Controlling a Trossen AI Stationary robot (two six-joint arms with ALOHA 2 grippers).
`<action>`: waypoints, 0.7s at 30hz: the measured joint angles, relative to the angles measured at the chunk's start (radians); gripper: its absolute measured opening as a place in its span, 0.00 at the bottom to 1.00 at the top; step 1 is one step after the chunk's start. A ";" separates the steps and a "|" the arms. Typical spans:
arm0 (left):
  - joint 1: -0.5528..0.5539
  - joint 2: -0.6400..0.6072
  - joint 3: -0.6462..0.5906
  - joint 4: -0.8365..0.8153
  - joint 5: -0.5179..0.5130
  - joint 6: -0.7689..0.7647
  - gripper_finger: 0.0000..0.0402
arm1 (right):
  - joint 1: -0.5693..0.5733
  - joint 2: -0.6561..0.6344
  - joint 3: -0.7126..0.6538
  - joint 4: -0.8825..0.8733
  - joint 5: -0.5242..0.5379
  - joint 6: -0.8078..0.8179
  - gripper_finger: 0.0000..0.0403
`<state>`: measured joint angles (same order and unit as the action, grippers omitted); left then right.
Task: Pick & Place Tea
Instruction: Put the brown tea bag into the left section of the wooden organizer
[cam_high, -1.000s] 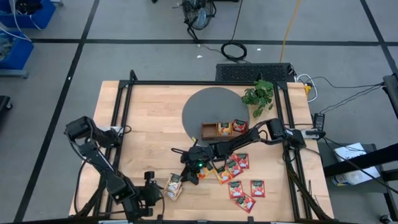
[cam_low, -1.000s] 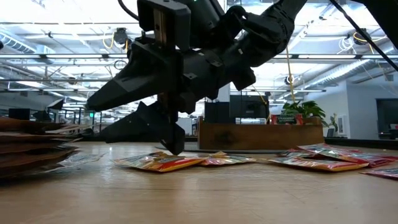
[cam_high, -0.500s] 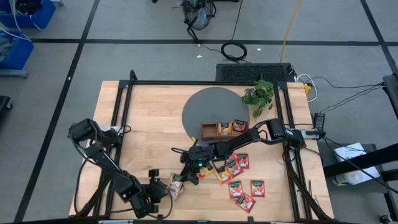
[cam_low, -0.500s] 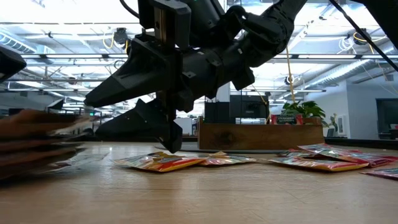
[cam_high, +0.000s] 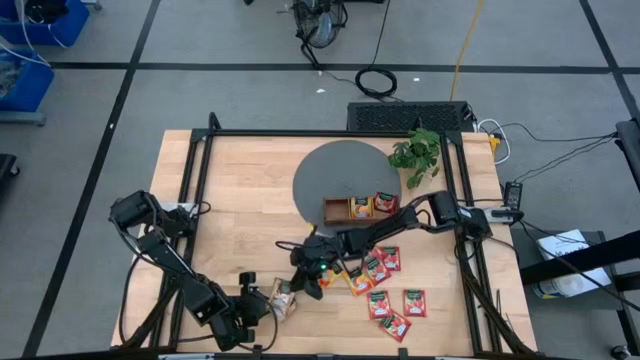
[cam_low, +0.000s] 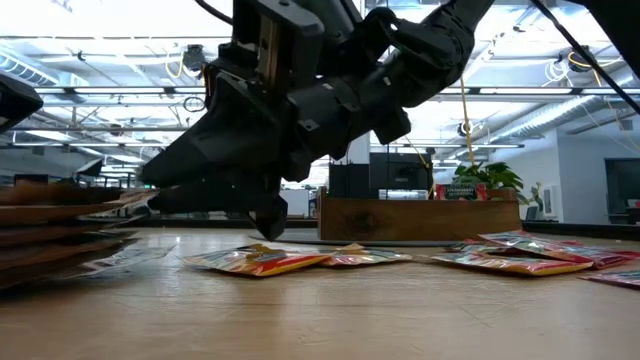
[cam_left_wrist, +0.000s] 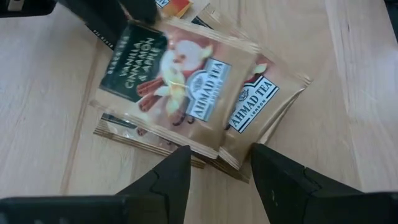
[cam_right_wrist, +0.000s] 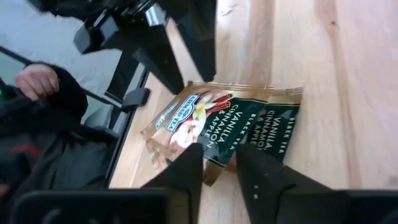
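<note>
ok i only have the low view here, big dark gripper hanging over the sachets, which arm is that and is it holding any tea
Observer: That is the right gripper, reaching in from the table's right side. Its fingers are nearly shut, closing on the beige sachets.
Operator: and the stack at my left edge
Observer: Pale beige sachets, a small overlapping pile, printed vanilla, cinnamon and apple.
Operator: where's the other arm
Observer: The left gripper is open right at that pile's edge, not closed on it yet.
Operator: anything in the tray
Observer: Two sachets are in the wooden tray, one orange, one red; this end compartment is empty.
</note>
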<state>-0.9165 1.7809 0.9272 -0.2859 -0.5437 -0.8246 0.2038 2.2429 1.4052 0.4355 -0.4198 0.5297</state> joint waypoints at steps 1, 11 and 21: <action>0.000 0.000 0.000 0.000 -0.003 0.000 0.43 | 0.001 0.000 0.000 0.000 0.000 -0.012 0.14; 0.000 0.000 0.000 -0.001 -0.008 0.000 0.43 | -0.010 0.000 0.000 -0.005 0.005 -0.050 0.00; 0.000 0.000 0.000 -0.004 -0.042 -0.005 0.43 | -0.028 -0.045 -0.002 -0.151 0.027 -0.196 0.00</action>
<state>-0.9165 1.7809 0.9268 -0.2904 -0.5854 -0.8297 0.1757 2.1979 1.4033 0.2840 -0.3927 0.3334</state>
